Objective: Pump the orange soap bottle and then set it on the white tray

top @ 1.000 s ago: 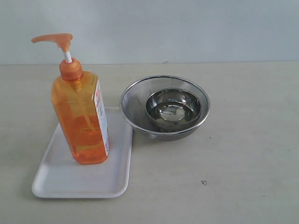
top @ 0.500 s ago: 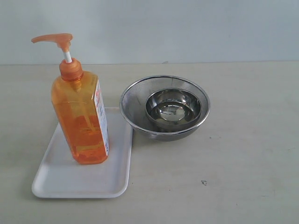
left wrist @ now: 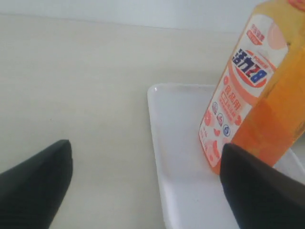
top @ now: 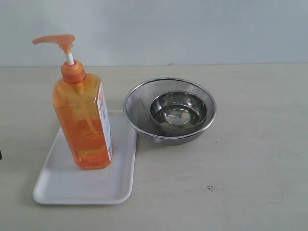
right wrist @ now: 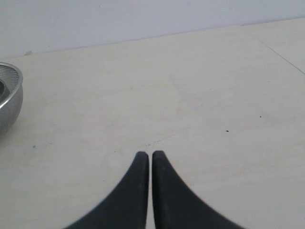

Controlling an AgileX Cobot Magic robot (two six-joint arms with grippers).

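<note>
Your left claw (left wrist: 146, 145), spread wide, hangs just beside the upright soap bottle (left wrist: 264, 95) on the tray (left wrist: 176, 143), apparently nearer than your right claw (right wrist: 150, 153), pinched closed.

- A staged test bench, lab-like: plain beige tabletop (top: 250, 192) meeting a blank pale wall (top: 192, 29) at 12 o'clock.
- Household props: steel strainer bowl (top: 139, 103) holding a small steel bowl (top: 178, 113) near centre; orange soap bottle (top: 82, 120) upright on white tray (top: 62, 187), 8 o'clock.
</note>
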